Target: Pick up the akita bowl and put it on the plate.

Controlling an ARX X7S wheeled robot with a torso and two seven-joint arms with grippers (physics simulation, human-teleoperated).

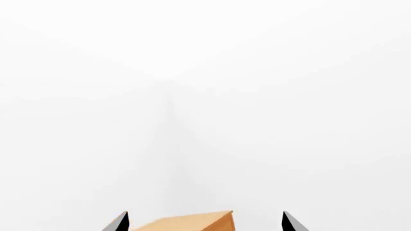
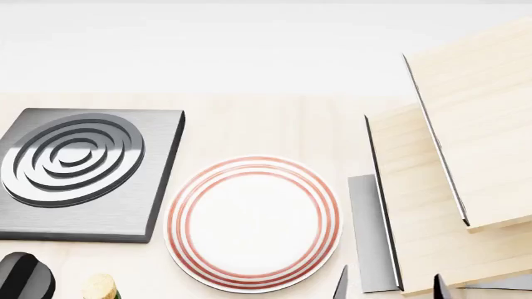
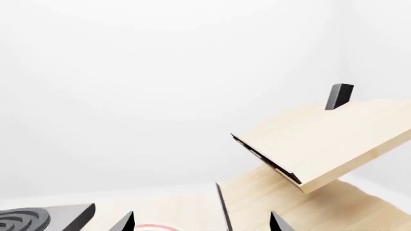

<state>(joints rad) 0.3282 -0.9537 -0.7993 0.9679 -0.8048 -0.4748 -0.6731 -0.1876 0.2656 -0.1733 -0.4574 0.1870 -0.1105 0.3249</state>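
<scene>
One plate, red-ringed, bare, on the pale table; dark square burner just beside it, tiered wooden shelf opposite. Akita bowl: not visible. Right gripper near the plate, fingers spread; left gripper likewise parted.

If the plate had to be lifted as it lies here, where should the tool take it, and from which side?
The plate lies flat and shallow, so only its thin rim offers a pinch. Probably take the near-right rim, coming low from the side of the open right tool.
</scene>
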